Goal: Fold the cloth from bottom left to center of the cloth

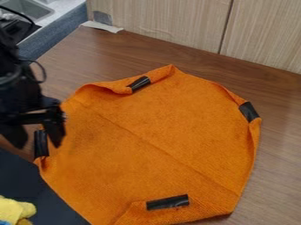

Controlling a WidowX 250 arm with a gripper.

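the black two-finger gripper hangs at the left side, its fingers spread apart with nothing held between them, over the left edge of the orange fabric cloth. the cloth lies across the brown wooden table, its edges partly turned in, a crease running diagonally over it. black strips mark its upper-left, right, left and bottom edges. its lower-left side overlaps a dark flat surface, where a fuzzy yellow item sits near the corner. pale wood-grain panels stand behind the table, beside a grey sink.
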